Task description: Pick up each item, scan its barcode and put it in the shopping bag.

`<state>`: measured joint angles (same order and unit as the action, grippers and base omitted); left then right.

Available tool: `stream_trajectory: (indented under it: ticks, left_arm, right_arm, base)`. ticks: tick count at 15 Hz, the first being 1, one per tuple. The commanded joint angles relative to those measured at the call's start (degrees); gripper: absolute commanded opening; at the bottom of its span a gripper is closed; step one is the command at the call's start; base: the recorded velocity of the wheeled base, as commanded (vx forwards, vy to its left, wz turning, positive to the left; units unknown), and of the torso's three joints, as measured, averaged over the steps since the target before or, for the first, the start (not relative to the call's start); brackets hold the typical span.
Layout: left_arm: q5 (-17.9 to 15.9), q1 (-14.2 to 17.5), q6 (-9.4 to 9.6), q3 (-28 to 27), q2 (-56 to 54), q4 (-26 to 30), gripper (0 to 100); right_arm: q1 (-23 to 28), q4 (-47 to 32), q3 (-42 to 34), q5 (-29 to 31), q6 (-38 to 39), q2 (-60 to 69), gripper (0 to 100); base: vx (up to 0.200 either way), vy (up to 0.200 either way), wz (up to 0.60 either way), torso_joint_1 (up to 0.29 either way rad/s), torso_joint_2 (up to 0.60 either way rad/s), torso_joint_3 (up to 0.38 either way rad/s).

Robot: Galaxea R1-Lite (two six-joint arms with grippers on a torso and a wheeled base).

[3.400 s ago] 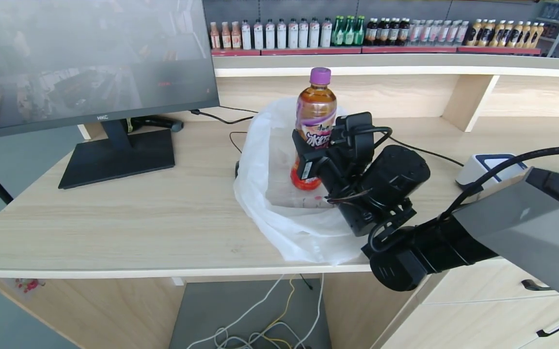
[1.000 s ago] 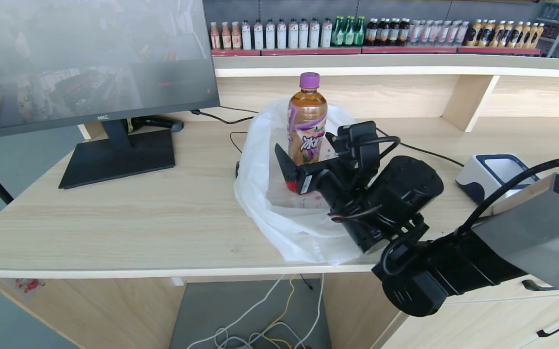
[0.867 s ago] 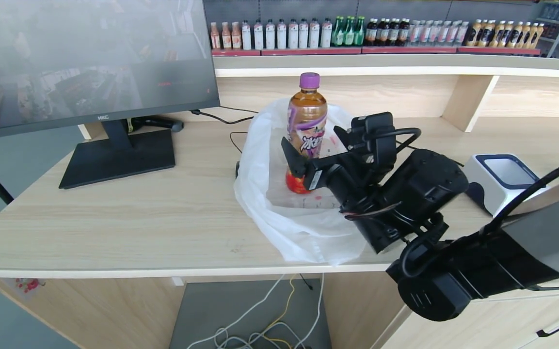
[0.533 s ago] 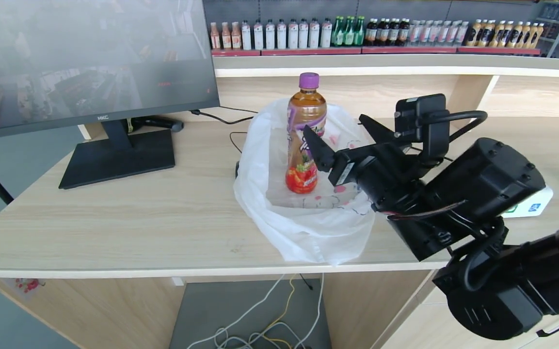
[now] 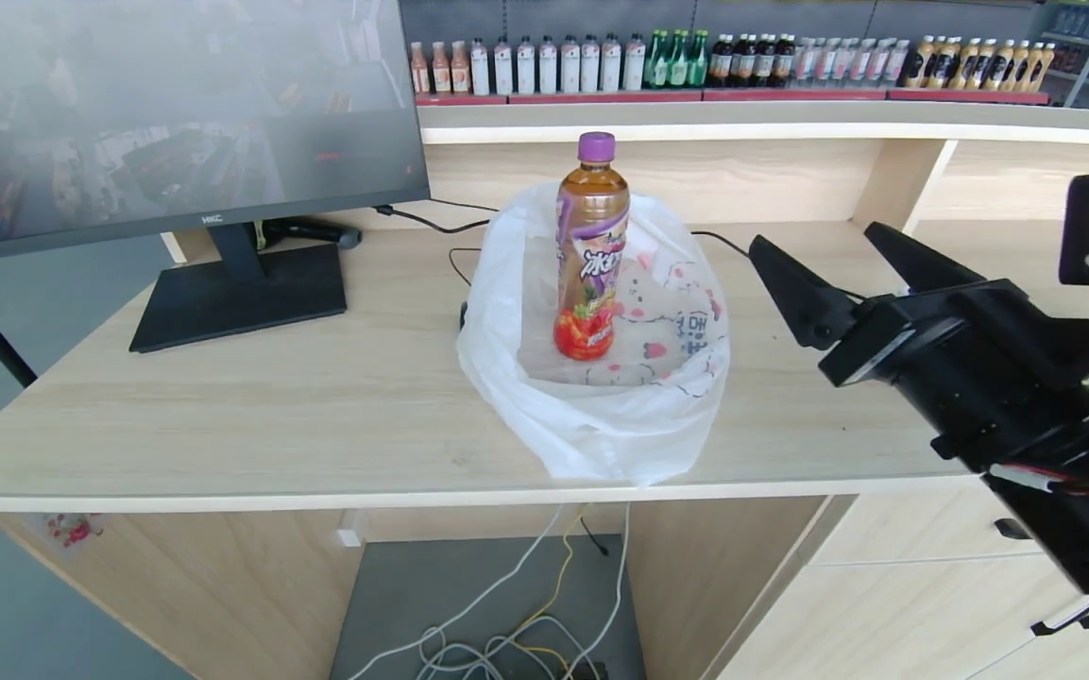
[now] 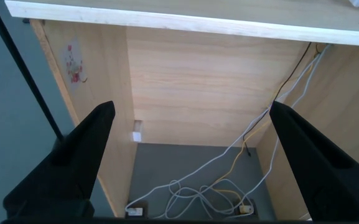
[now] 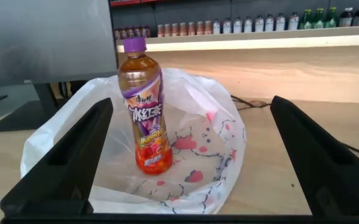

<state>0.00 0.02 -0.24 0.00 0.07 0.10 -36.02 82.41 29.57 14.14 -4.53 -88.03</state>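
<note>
Pale wood tabletop (image 5: pixel 251 406) runs straight across in front of you, its near edge a long light strip. Below that edge, loose cables (image 5: pixel 497 654) hang down and coil on a grey floor inside the open bay. Your left pincer (image 6: pixel 191 107) sits low, under the level of the tabletop edge and facing that bay. Its two black fingers are spread wide with nothing between them.

On the tabletop, about midway along, a white shopping bag (image 5: pixel 601 425) lies with its mouth open and its sides slumped outward. Its front fold reaches about to the near edge. Inside the bag a bottle (image 5: pixel 589 255) of amber drink with a purple cap stands upright, and no pincer touches it.

To the right of the bag, your right pincer (image 5: pixel 818 241) hangs over the tabletop, aimed toward the bottle. Its fingers are spread wide and hold nothing, and wood shows between its tips and the bag. Left of the bag, the wood surface runs on to the tabletop's left end.

Farther back on the left, a monitor (image 5: pixel 176 104) stands on a flat black base (image 5: pixel 242 297). Beyond, a raised wooden ledge (image 5: pixel 742 132) bounds the far side, and behind it a shelf of bottles (image 5: pixel 733 59) lines the wall.
</note>
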Motion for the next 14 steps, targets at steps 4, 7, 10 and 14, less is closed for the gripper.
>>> stream_trajectory:
  ticks: [4,7,10,14]
  left_arm:
    - [0.0,0.1,0.07,0.0,0.0,0.0,100]
    - [0.0,0.1,0.16,0.0,0.0,0.0,100]
    - [0.0,0.1,0.07,0.0,0.0,0.0,100]
    - [0.0,0.0,-0.02,0.0,0.0,0.0,100]
  right_arm:
    - [2.4,0.9,-3.6,0.7,0.4,6.7,100]
    - [2.4,1.0,-4.2,0.6,0.5,6.8,100]
    - [2.5,1.0,-4.9,0.7,0.5,8.0,100]
    - [2.6,1.0,-5.5,0.6,0.5,8.7,100]
  base:
    - [0.000,0.000,0.00,0.000,0.00,0.000]
    - [0.000,0.000,0.00,0.000,0.00,0.000]
    - [0.000,-0.067,0.00,0.001,0.00,-0.001]
    - [0.000,-0.200,0.00,0.002,0.00,-0.001]
